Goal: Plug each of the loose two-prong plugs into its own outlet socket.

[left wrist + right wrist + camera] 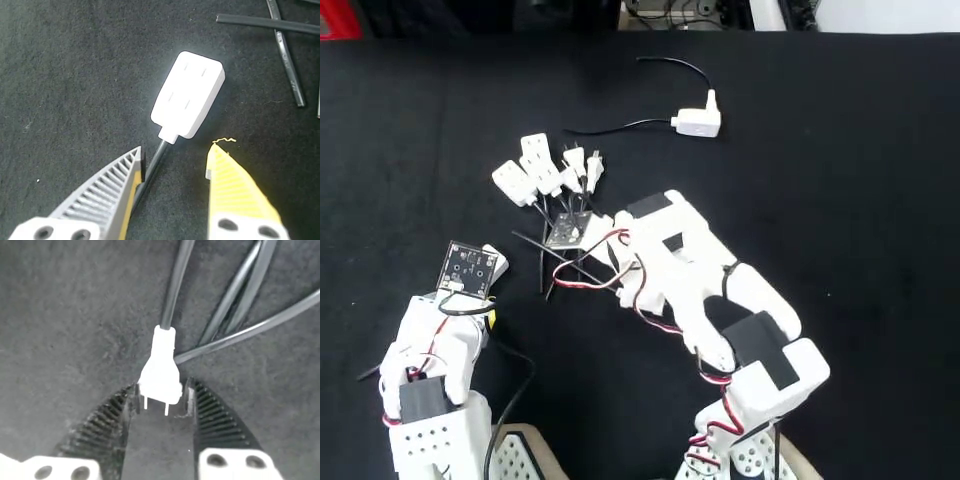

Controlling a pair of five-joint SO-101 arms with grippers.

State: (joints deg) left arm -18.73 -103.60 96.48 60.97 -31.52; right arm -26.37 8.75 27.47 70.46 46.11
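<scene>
Nearest to the arms, the left gripper [175, 149] hangs spread over a white rectangular outlet socket [187, 95] lying flat on the black cloth surface [840, 200]. That spot is on the near side of the bunch of white sockets and plugs [545, 170] and a little apart from it. Nothing is gripped. The socket's black cord [150, 170] runs back between the grey and yellow fingers, so my guess is the left arm is lined up to pin or steady the socket while the other arm does the plugging. The socket's slotted face looks up, and its long axis follows the cord, with the cord end toward the left gripper.

Next out, just on the near side of the bunch, the right gripper [161, 395] is part open around a small white two-prong plug [160, 375], not yet gripping it. That looks like the sensible place to take hold, since it would leave the prongs free. The plug's long axis runs along the gripper's reach, but the prongs point back toward the wrist and the cable leads away (so I'd say it needs turning round before it'll meet any slots).

Farthest off, well beyond the bunch, a white socket block on a thin black lead [698, 123] sits alone.
</scene>
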